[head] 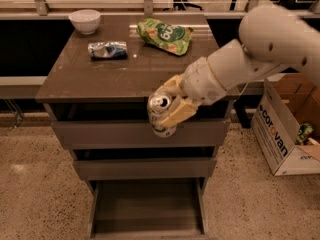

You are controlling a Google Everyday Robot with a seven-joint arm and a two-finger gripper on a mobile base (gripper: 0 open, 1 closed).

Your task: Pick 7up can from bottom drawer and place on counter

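Observation:
My gripper (167,106) is shut on the 7up can (160,115), a silver-white can with green markings and a shiny top. I hold it upright in the air in front of the counter's front edge, level with the top drawer. The counter (125,76) is the glossy grey-brown cabinet top. The bottom drawer (148,209) stands pulled open below, its grey floor bare. My white arm reaches in from the right.
On the counter stand a white bowl (84,21) at the back left, a crushed silver-blue can (107,50) and a green snack bag (165,34). A cardboard box (287,129) stands on the floor at the right. The upper two drawers sit slightly open.

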